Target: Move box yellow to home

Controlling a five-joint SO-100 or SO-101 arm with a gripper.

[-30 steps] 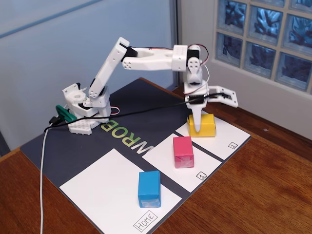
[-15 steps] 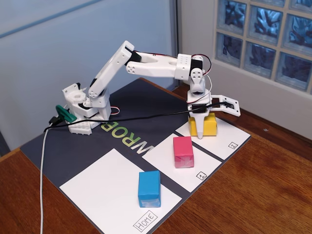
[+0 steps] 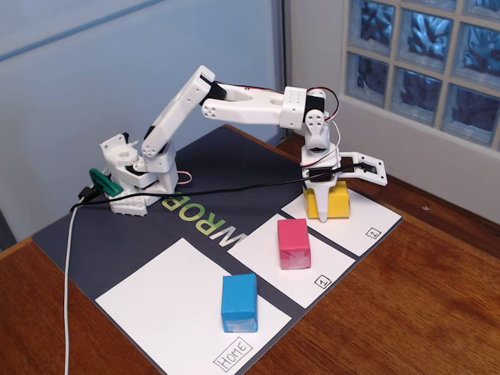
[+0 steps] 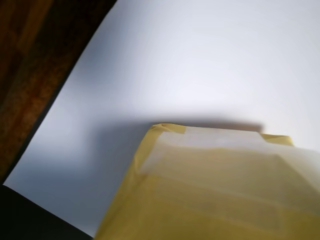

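The yellow box (image 3: 334, 200) stands on the white sheet marked "2" (image 3: 367, 223) at the right of the mat. My gripper (image 3: 352, 200) is down at the box and open. Its fixed finger (image 3: 321, 205) points straight down against the box's near-left face, and the wrist camera's mount sticks out high to the right, above the box. In the wrist view the yellow box (image 4: 210, 190) fills the lower right, very close, with no fingers in sight. Home (image 3: 172, 305), the largest white sheet, lies at the front left of the mat.
A blue block (image 3: 239, 301) stands on the home sheet near its "Home" label. A pink block (image 3: 293, 242) stands on the sheet marked "1" (image 3: 262, 254). The arm's base (image 3: 133, 176) and a black cable (image 3: 219, 183) cross the dark mat. Bare wooden table surrounds the mat.
Over the last second the arm reached out and lowered, bringing the open gripper from just above the yellow box down around it. It has hardly moved in the last half second.
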